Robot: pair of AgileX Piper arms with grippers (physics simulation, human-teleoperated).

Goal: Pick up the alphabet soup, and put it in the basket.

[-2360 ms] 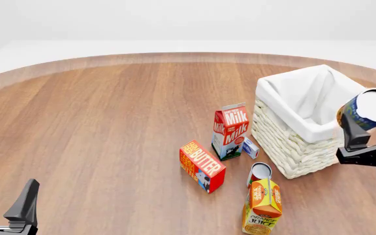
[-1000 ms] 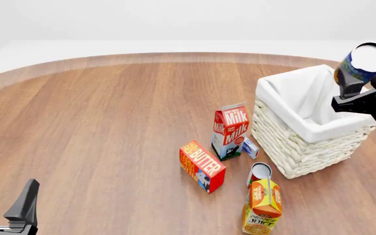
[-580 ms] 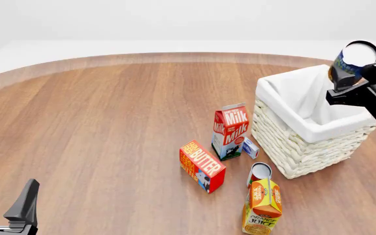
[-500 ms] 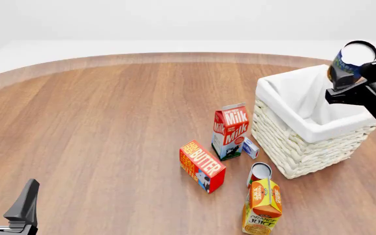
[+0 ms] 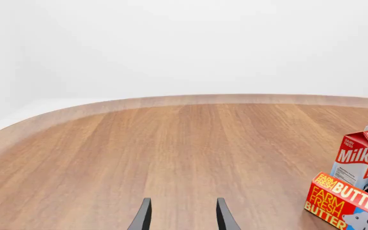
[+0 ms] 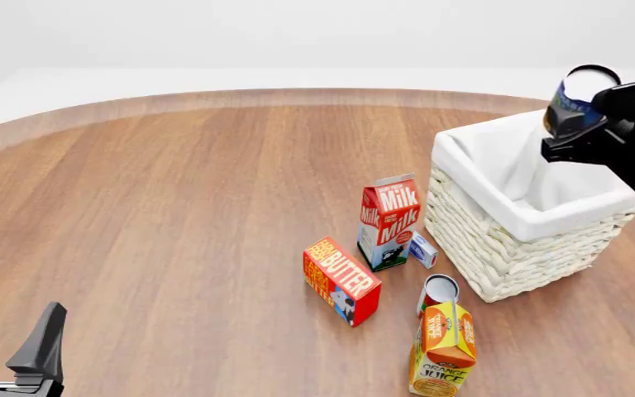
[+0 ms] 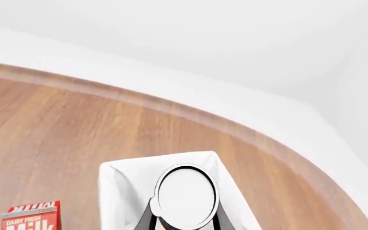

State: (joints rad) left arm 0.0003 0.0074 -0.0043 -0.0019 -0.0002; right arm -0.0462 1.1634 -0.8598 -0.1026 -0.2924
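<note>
The alphabet soup (image 6: 570, 102), a blue and yellow can with a white top, is held tilted in my right gripper (image 6: 569, 121), which is shut on it. The can hangs in the air over the far right side of the basket (image 6: 514, 222). In the right wrist view the can's white top (image 7: 185, 195) sits between the fingers (image 7: 147, 216), with the basket's white lining (image 7: 117, 191) below it. My left gripper (image 6: 9, 332) is open and empty at the table's near left edge. It also shows in the left wrist view (image 5: 180, 216).
A milk carton (image 6: 389, 220), a small white-blue box (image 6: 423, 249), a butter box (image 6: 342, 280), a red-labelled can (image 6: 436, 293) and an orange juice carton (image 6: 443, 348) stand left of and in front of the basket. The milk (image 5: 363, 155) and butter (image 5: 345, 199) also show in the left wrist view.
My right gripper has carried the can up from the basket's near right side and leftward, over the basket's opening. The left arm has not moved.
</note>
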